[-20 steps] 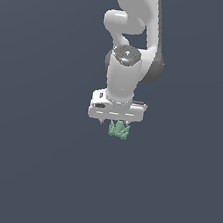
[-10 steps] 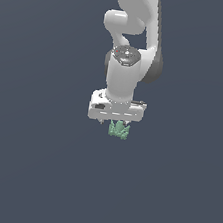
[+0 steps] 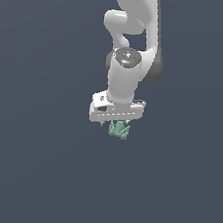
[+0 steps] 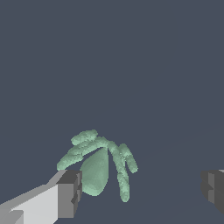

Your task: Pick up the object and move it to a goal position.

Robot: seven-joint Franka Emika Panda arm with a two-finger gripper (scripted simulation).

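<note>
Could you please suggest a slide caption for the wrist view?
Open gripper straddling the pale green spiky object, one finger beside it, the other well clear.

Pale green spiky object (image 3: 119,130)

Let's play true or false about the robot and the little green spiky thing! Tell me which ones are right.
1. The spiky object is pale green. True.
2. The gripper has its fingers spread wide apart. True.
3. The object is squeezed tight between both fingers. False: it sits by one finger, well clear of the other.
4. The arm is red. False: it is white.
5. Three green objects are in view. False: only one.
</note>
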